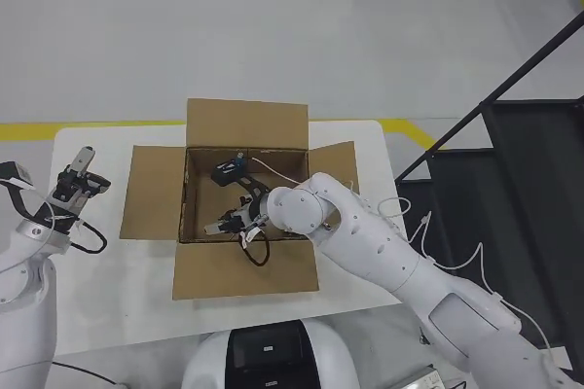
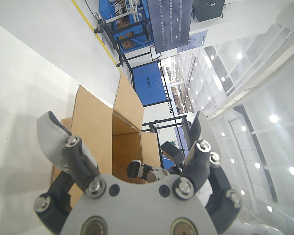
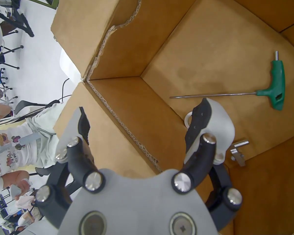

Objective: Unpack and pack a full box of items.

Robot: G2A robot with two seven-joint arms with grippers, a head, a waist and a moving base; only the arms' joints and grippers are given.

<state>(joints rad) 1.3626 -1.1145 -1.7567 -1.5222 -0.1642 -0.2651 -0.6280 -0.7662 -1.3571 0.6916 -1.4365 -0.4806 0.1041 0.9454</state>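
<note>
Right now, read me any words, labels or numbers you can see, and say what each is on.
Cardboard box: no print.
Green T-handle key: no print.
Dark screen: rows of small sideways characters, too small to read.
Blue panel: small logo, too blurred to read.

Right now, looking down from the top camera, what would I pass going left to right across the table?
The left gripper → left flap of the cardboard box → right gripper, down inside the box → right flap → black stairs beside the table.
</note>
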